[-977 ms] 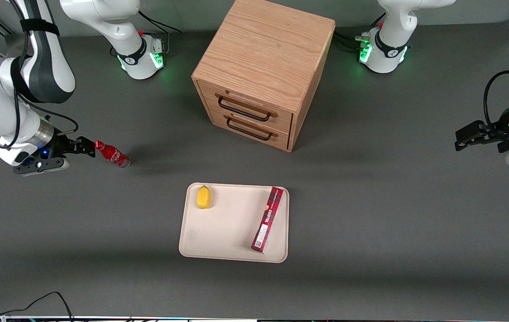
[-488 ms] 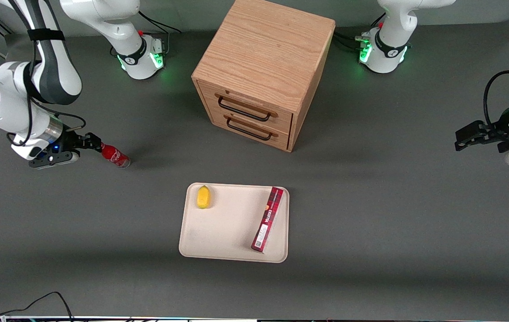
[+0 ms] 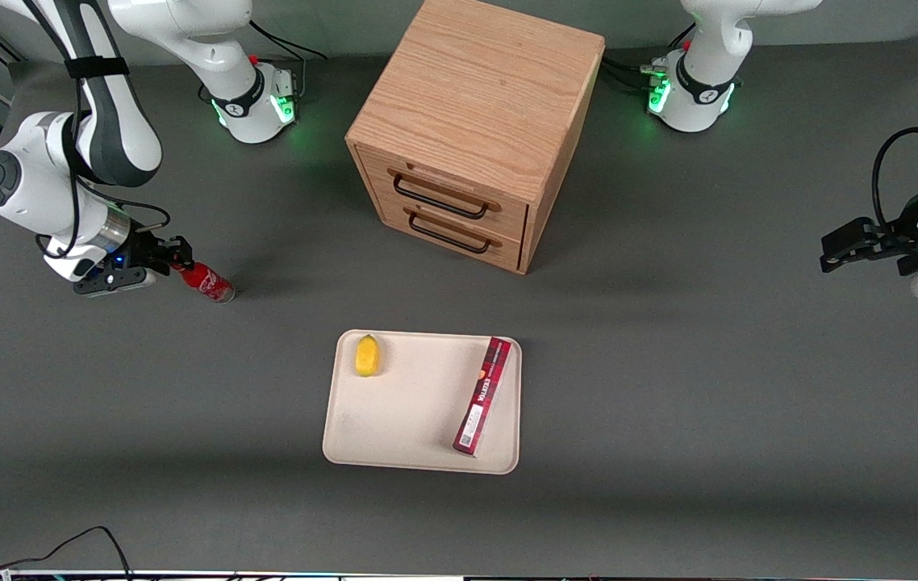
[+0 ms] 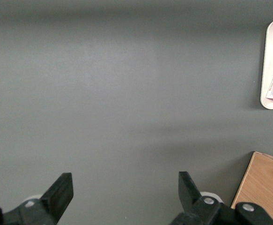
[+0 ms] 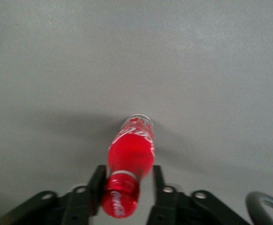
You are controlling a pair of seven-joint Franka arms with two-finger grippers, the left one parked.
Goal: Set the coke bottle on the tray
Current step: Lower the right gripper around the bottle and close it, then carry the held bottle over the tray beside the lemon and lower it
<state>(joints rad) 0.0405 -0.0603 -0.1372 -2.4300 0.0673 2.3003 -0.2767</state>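
Note:
The coke bottle [image 3: 209, 283] is a small red bottle with a silvery base, on the grey table toward the working arm's end. My right gripper [image 3: 181, 258] is at its cap end. In the right wrist view the gripper [image 5: 128, 176] is open with one finger on each side of the red cap of the bottle [image 5: 130, 151]. One finger is against the cap and a gap shows at the other. The cream tray [image 3: 415, 432] lies nearer the front camera, in front of the cabinet, and shows at the edge of the left wrist view [image 4: 271, 61].
A lemon [image 3: 367, 356] and a long dark-red box [image 3: 483, 395] lie on the tray. A wooden two-drawer cabinet [image 3: 475, 105] stands mid-table, farther from the camera than the tray. A black cable [image 3: 64, 545] lies at the table's front edge.
My right gripper has moved toward the bottle, and its fingers now sit around the cap. The bottle has stayed in place.

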